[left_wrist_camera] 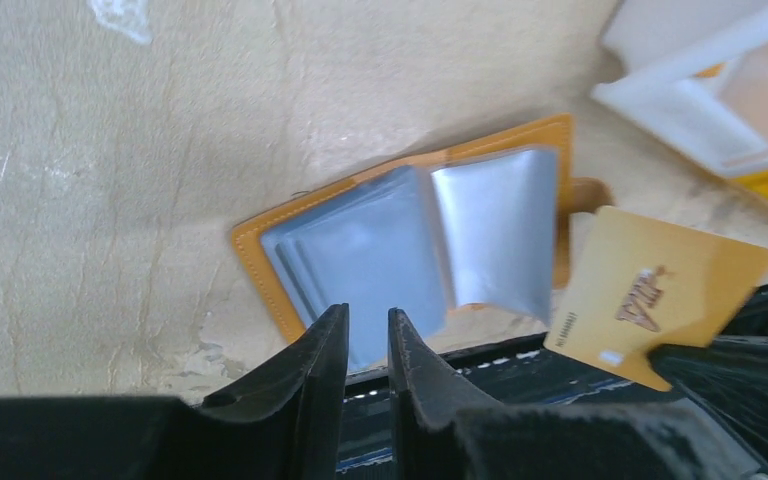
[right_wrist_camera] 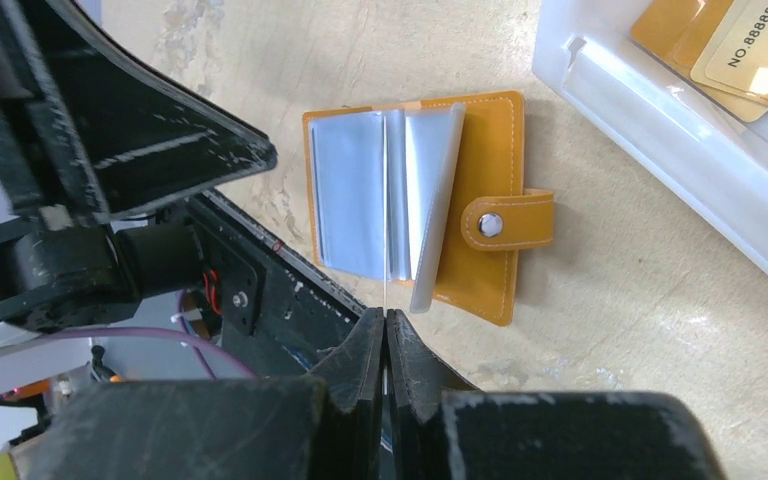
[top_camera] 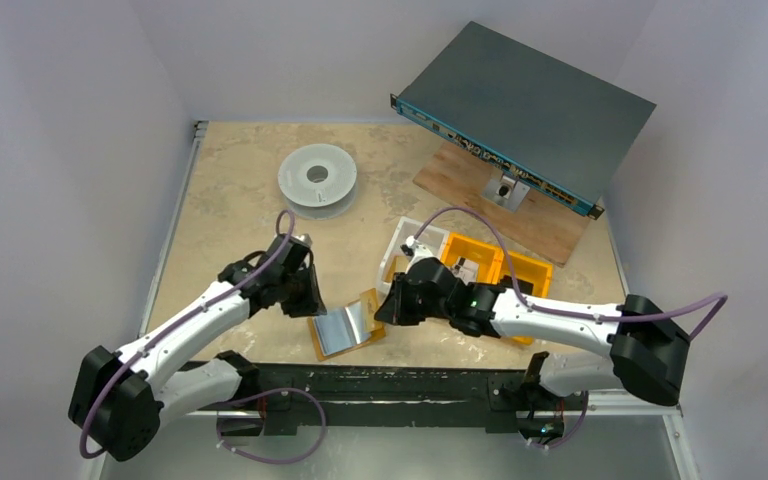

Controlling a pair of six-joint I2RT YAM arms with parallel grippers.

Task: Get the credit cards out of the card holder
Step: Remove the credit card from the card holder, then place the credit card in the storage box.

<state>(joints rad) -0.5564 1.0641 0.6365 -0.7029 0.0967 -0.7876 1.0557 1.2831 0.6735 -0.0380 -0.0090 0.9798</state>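
Observation:
The card holder [top_camera: 345, 330] lies open on the table near its front edge, a mustard-orange wallet [right_wrist_camera: 485, 150] with clear plastic sleeves [left_wrist_camera: 380, 250] fanned up and a snap strap [right_wrist_camera: 505, 222] on one side. My right gripper [top_camera: 382, 312] is just right of it, shut [right_wrist_camera: 386, 315] on a thin credit card seen edge-on. In the left wrist view that gold credit card [left_wrist_camera: 660, 290] hangs clear of the sleeves. My left gripper [top_camera: 305, 300] hovers at the holder's left side, its jaws [left_wrist_camera: 368, 315] a narrow gap apart with nothing between them.
A white tray [right_wrist_camera: 650, 120] with gold cards [right_wrist_camera: 750, 40] in it sits right of the holder, beside orange bins [top_camera: 520, 270]. A grey spool [top_camera: 317, 180] stands at the back left. A rack unit [top_camera: 525, 110] rests on a wooden board [top_camera: 550, 225] at the back right.

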